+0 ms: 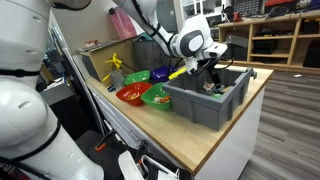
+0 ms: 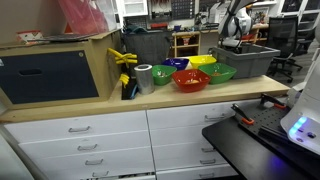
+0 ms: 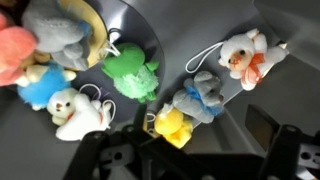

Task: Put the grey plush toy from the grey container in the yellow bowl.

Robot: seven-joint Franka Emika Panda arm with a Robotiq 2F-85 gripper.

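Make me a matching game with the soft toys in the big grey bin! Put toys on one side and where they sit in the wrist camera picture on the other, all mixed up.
Toys:
1. green plush toy
2. white plush bear with an orange scarf
3. small yellow plush toy
4. pink plush toy

Places in the wrist view:
A. upper right
B. far left edge
C. bottom, near the middle
D. a little left of centre

Right pairs: 1-D, 2-A, 3-C, 4-B.
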